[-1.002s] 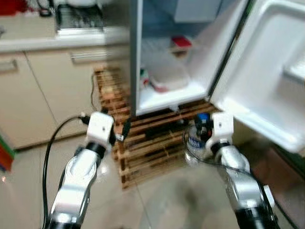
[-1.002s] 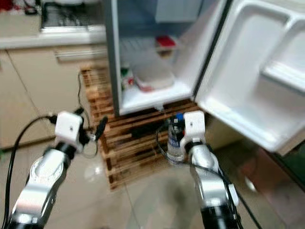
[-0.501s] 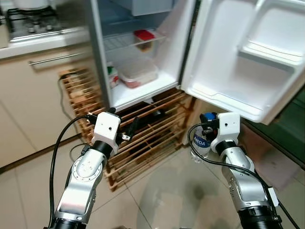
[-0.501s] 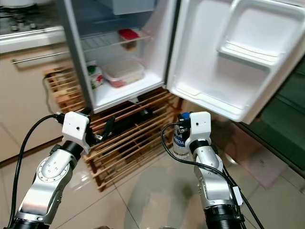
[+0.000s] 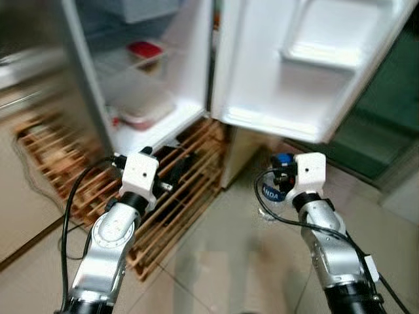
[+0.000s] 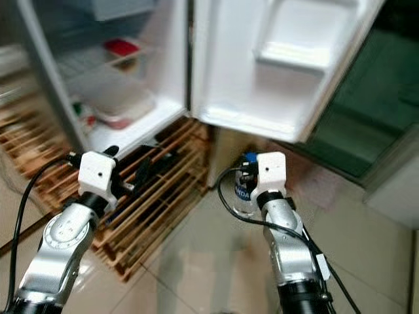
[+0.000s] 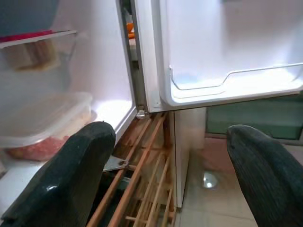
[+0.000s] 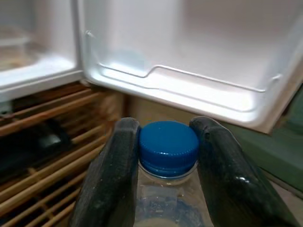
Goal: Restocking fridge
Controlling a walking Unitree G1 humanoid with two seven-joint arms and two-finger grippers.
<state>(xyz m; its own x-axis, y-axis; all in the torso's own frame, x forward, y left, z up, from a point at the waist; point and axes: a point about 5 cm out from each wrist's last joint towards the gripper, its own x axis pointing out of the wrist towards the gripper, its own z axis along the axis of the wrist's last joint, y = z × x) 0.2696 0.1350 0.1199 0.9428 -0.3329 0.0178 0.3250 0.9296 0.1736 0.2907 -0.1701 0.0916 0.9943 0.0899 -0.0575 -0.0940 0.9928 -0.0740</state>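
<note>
My right gripper (image 8: 166, 146) is shut on the neck of a clear water bottle (image 5: 270, 193) with a blue cap (image 8: 167, 144), held upright above the tiled floor, below the open fridge door (image 5: 314, 62). The door's lower shelf (image 8: 180, 85) lies just ahead of the cap. My left gripper (image 7: 165, 175) is open and holds nothing; it points at the fridge's bottom corner and hinge. Inside the fridge (image 5: 141, 72) a clear lidded box (image 7: 42, 118) rests on the bottom shelf and a red-lidded box (image 5: 145, 49) sits on a wire shelf above.
The fridge stands on a wooden pallet (image 5: 177, 196) that juts out toward me. A dark green surface (image 5: 386, 111) lies to the right behind the door. Pale floor tiles (image 5: 229, 261) spread between my arms. The eye views are blurred.
The camera has swung to the right: fridge and pallet have shifted left in the picture, and the cabinets and hob have mostly left it. Both arms keep their poses, the bottle still held.
</note>
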